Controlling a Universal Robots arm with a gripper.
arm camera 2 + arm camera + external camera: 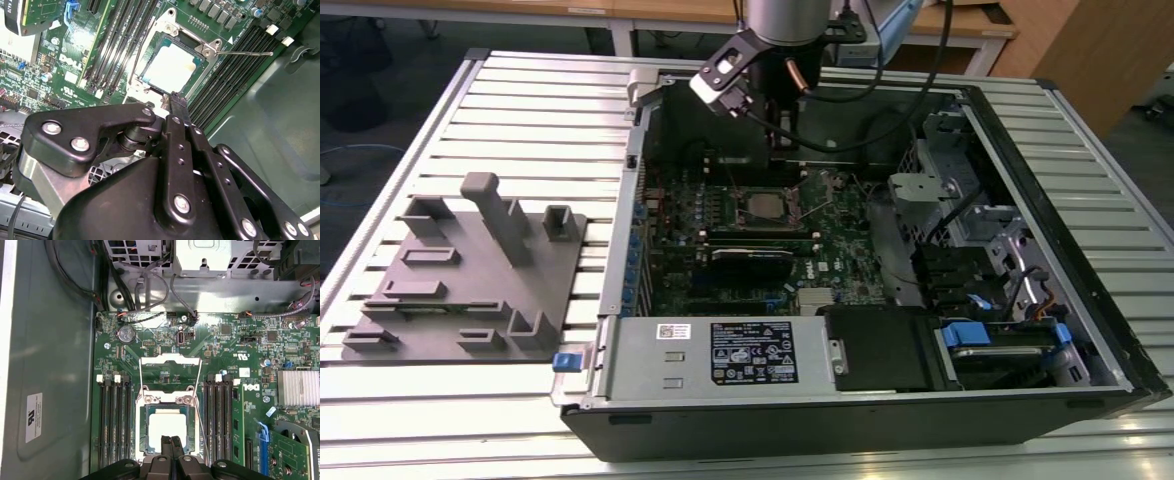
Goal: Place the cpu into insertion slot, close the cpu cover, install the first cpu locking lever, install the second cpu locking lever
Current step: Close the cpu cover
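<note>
Slatted worktop (520,110): open PC case (1067,330) lying flat; grey fixture block (467,290) beside it, exterior view's left. Green board (235,345) inside case. Claw (170,441): tips pressed together, nothing btwn, just over insertion slot (146,432) edge. Cpu cover (159,31) open, tilted up off cpu (167,422), which sits in slot.

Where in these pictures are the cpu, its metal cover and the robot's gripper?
cpu (167,422), first wrist view, middle of its metal top.
cpu cover (170,359), first wrist view, its silver end bar.
gripper (171,440), first wrist view, between its fingertips.
</note>
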